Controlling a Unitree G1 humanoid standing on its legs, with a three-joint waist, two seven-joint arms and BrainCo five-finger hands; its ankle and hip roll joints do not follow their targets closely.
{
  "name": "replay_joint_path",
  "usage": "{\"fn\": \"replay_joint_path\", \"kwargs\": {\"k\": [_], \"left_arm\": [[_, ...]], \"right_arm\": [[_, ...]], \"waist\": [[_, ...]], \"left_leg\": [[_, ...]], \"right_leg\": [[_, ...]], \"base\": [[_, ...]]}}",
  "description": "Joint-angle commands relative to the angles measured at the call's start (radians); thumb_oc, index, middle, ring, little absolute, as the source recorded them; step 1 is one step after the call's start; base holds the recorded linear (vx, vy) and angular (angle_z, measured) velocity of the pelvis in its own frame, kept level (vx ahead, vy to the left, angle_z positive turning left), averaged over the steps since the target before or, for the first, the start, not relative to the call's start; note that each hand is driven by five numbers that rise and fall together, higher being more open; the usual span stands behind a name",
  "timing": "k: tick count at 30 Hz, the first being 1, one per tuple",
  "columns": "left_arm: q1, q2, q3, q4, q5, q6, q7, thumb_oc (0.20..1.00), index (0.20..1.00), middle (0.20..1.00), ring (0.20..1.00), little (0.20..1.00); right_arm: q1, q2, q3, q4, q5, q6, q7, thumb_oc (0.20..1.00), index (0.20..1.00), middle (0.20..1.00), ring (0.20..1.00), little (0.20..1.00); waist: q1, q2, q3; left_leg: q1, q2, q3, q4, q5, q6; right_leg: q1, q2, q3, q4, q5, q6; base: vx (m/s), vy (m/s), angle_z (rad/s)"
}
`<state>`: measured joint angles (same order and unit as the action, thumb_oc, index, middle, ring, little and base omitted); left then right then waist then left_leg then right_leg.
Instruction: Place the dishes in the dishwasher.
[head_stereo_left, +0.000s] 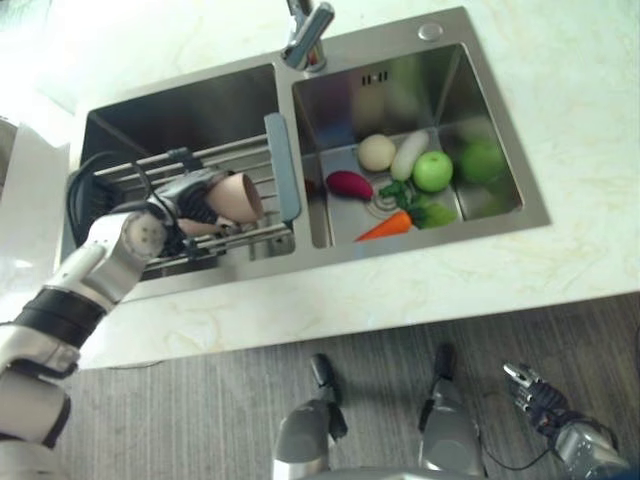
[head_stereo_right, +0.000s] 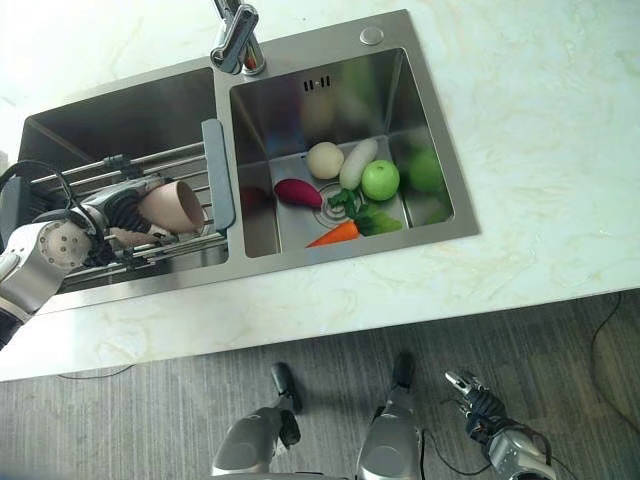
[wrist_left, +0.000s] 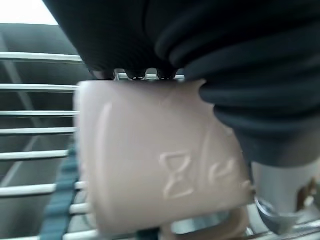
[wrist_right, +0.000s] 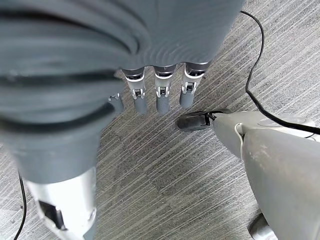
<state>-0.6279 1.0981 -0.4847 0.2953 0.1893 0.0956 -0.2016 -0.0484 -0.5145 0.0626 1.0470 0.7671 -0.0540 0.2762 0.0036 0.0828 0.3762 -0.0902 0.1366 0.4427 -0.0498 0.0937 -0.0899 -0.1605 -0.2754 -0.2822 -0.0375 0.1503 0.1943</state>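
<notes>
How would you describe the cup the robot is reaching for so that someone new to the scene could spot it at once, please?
Start at the double steel sink in the pale counter and go to its left basin, where a wire rack spans the top. Over that rack the left hand is open round a beige cup lying on its side. It is the only dish; everything in the right basin is vegetables and fruit.
</notes>
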Motion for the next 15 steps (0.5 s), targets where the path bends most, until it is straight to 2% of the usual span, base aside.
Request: {"fn": "replay_joint_path", "kwargs": {"k": [1,4,12,15], "left_arm": [[0.064,0.061,0.025,0.061,0.092,0.106,-0.058,1.000,1.000,1.000,1.000,1.000],[0.073,0.065,0.025,0.072,0.122,0.146,-0.101,1.000,1.000,1.000,1.000,1.000],[0.061,0.043,0.000,0.109,0.140,0.159,-0.101,1.000,1.000,1.000,1.000,1.000],[0.062,0.029,0.000,0.124,0.142,0.130,-0.060,1.000,1.000,1.000,1.000,1.000]], "right_arm": [[0.019,-0.007,-0.034,-0.013,0.031,-0.024,0.007,1.000,1.000,1.000,1.000,1.000],[0.023,-0.008,-0.038,-0.025,0.032,-0.021,0.008,1.000,1.000,1.000,1.000,1.000],[0.014,-0.008,-0.027,-0.037,0.034,-0.022,0.003,1.000,1.000,1.000,1.000,1.000],[0.010,-0.010,-0.027,-0.036,0.035,-0.020,0.002,1.000,1.000,1.000,1.000,1.000]], "waist": [[0.012,-0.009,-0.006],[0.012,-0.008,-0.004],[0.007,-0.009,0.000],[0.007,-0.012,0.001]], "left_leg": [[-0.078,0.021,-0.105,0.063,-0.036,-0.022],[-0.080,0.020,-0.107,0.065,-0.036,-0.021],[-0.084,0.023,-0.103,0.065,-0.035,-0.021],[-0.086,0.023,-0.106,0.063,-0.035,-0.021]], "right_leg": [[-0.090,-0.073,-0.027,0.168,-0.075,0.066],[-0.091,-0.074,-0.027,0.169,-0.075,0.066],[-0.097,-0.074,-0.025,0.171,-0.075,0.066],[-0.100,-0.072,-0.023,0.170,-0.075,0.065]], "base": [[0.00,0.000,0.00],[0.00,0.000,0.00],[0.00,0.000,0.00],[-0.01,0.001,0.03]]}}
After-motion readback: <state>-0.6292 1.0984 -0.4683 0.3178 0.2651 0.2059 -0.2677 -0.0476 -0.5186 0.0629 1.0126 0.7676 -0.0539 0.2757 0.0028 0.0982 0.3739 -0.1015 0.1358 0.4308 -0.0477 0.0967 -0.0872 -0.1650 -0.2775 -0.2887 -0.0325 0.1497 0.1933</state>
